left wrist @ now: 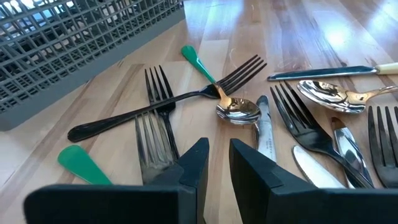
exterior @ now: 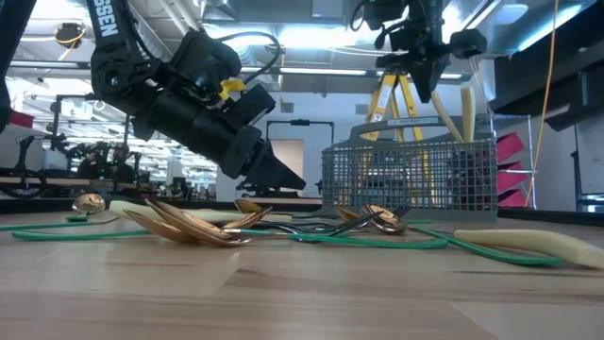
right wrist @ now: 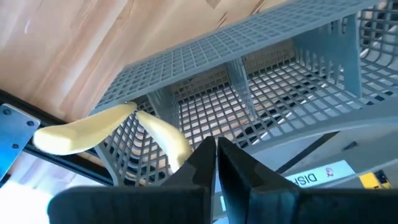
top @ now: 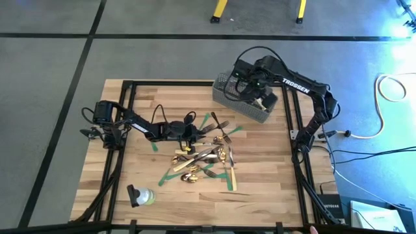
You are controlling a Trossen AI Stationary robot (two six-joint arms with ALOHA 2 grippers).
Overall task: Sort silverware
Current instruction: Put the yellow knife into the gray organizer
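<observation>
The silverware lies in a loose pile (top: pixel 205 156) at the table's middle, made up of dark forks (left wrist: pixel 155 118), gold spoons (left wrist: pixel 236 111) and cream-handled knives (left wrist: pixel 329 71). My left gripper (left wrist: pixel 214 165) hangs low at the pile's left side. Its fingers are a narrow gap apart with nothing between them, and a fork's neck runs beneath one finger. My right gripper (right wrist: pixel 216 152) is shut and points down over the grey mesh basket (top: pixel 244 97) at the far right. Two cream knife handles (right wrist: pixel 81 134) stick up out of a corner compartment. My right gripper is shut with nothing visible between its fingers. The end of one knife handle (right wrist: pixel 177 146) lies right beside a finger; I cannot tell whether they touch. That knife stands tilted in the basket's corner compartment.
Green spoon and fork handles lie flat among the cutlery. A small bottle with a dark cap (top: pixel 140 195) lies near the front left. A black frame rail (top: pixel 289 130) edges the table. A yellow ladder (exterior: pixel 401 104) stands in the room beyond.
</observation>
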